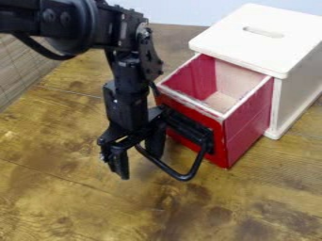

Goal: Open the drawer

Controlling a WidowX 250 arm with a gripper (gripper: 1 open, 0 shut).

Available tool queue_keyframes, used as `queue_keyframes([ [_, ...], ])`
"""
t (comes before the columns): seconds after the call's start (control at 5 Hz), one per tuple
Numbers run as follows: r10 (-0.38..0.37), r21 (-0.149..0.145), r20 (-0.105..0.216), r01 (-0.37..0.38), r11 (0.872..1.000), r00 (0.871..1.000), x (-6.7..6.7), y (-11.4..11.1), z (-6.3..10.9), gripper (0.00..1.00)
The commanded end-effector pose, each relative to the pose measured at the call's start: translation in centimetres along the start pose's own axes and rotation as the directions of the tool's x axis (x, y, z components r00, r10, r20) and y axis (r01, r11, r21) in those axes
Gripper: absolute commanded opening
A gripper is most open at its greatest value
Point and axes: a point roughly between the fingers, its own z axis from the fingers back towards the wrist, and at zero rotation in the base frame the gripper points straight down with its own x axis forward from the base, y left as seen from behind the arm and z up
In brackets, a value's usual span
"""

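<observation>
The red drawer (217, 120) stands pulled out of the white cabinet (270, 42), and its pale beige inside shows from above. A large black wire-loop handle (191, 175) hangs from the red front, reaching down toward the wooden table. My black gripper (119, 168) points down at the left side of the loop, close to the tabletop. Its fingers stand apart with the left part of the loop between them.
The wooden table (75, 207) runs left and forward of the drawer. The arm (75, 24) comes in from the upper left. A grey strip of floor or wall (13, 75) borders the table's left edge.
</observation>
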Motion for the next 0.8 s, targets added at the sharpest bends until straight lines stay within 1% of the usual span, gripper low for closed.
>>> queue_keyframes([
  [0.0, 0.051, -0.055, 0.016, -0.050, 0.997, 0.999, 0.6, -0.3, 1.1, 1.00],
  [0.2, 0.034, -0.057, 0.018, -0.033, 0.998, 0.999, 0.6, 0.1, 0.9, 1.00],
  [0.4, 0.015, -0.062, 0.015, -0.014, 0.998, 1.000, 0.6, 0.5, 1.3, 1.00],
  [0.6, -0.002, -0.069, 0.009, 0.003, 0.998, 1.000, 0.5, 0.9, 2.0, 1.00],
])
